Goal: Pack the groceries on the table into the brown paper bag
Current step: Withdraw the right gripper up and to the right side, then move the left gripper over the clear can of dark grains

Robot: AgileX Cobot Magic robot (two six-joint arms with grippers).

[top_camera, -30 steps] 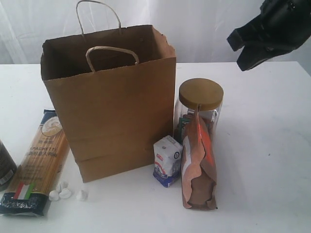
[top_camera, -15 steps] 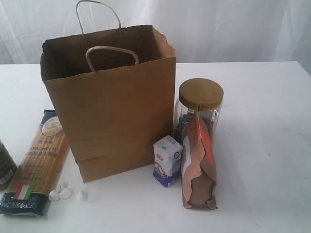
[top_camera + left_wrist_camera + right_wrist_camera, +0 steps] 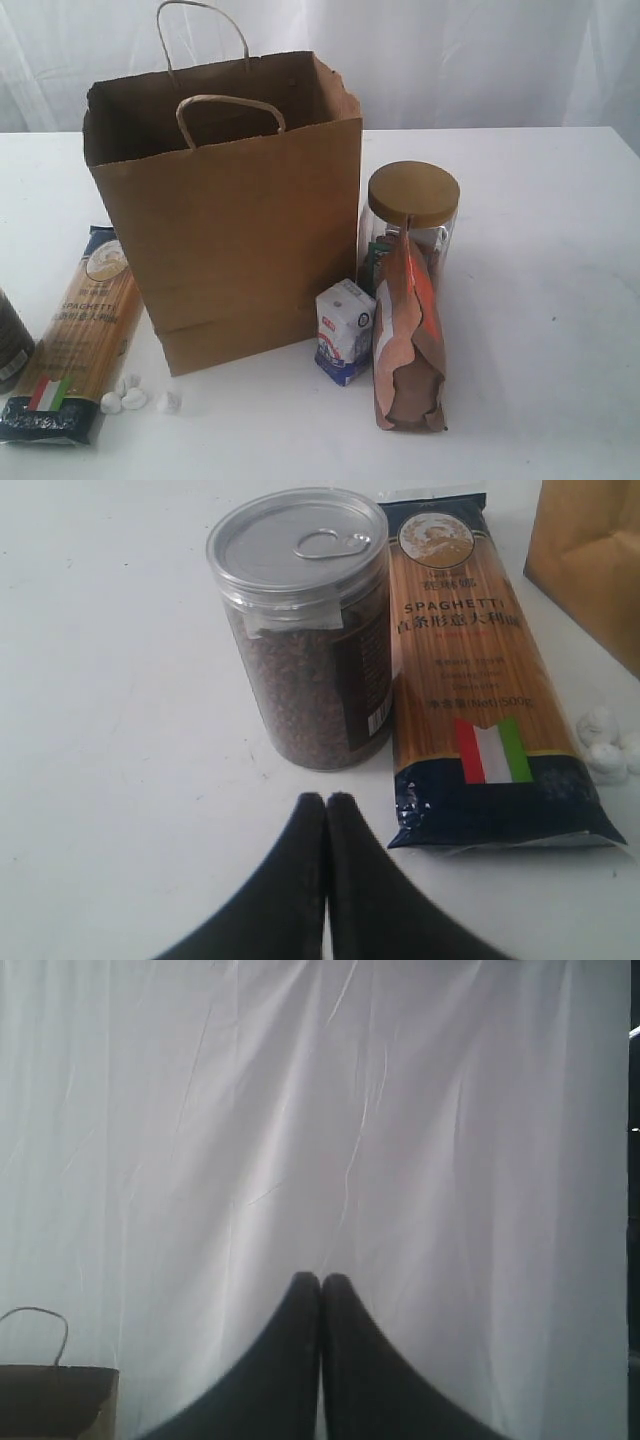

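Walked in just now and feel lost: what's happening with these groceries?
Nothing is held right now. The brown paper bag stands open on the table, with the spaghetti packet, dark jar and white lumps on one side and the carton, brown pouch and gold-lidded jar on the other. The left gripper, shut and empty, points toward the dark jar; the right gripper, also shut, faces a white curtain.

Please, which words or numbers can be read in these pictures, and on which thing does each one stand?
"SPAGHETTI": on the spaghetti packet.
Chinese line under it: "直条形意大利面"; small print under that: "500g", the rest too blurred to read.
Print on the small white-blue carton: too small.
Side label of the dark jar: too small.
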